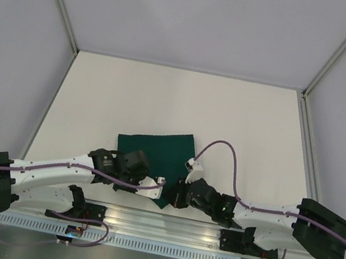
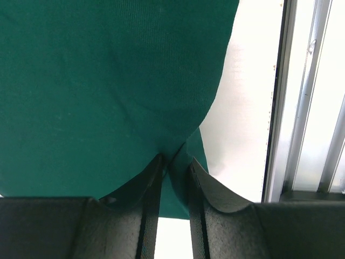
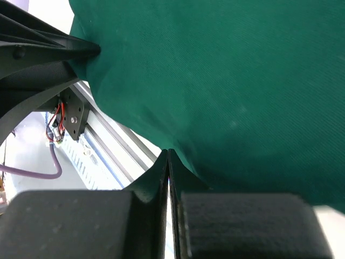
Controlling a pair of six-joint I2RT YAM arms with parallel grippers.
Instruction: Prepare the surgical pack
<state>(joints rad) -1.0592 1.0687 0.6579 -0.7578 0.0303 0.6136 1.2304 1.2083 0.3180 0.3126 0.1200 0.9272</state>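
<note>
Left gripper [image 2: 175, 162] is part open around the green cloth [image 2: 108, 81] at its 6 o'clock edge; right gripper [image 3: 168, 156] is closed, hold unclear. Close the left and check that hold before you lift both evenly.

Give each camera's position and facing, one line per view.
Top external: above, behind the arms, looking down at white table and dark green cloth; both arms show.
Left wrist: on the left arm, facing the cloth between left fingers.
Right wrist: on the right arm, facing cloth at shut right fingers.
Shared: the cloth; wrists share the metal rail.
</note>
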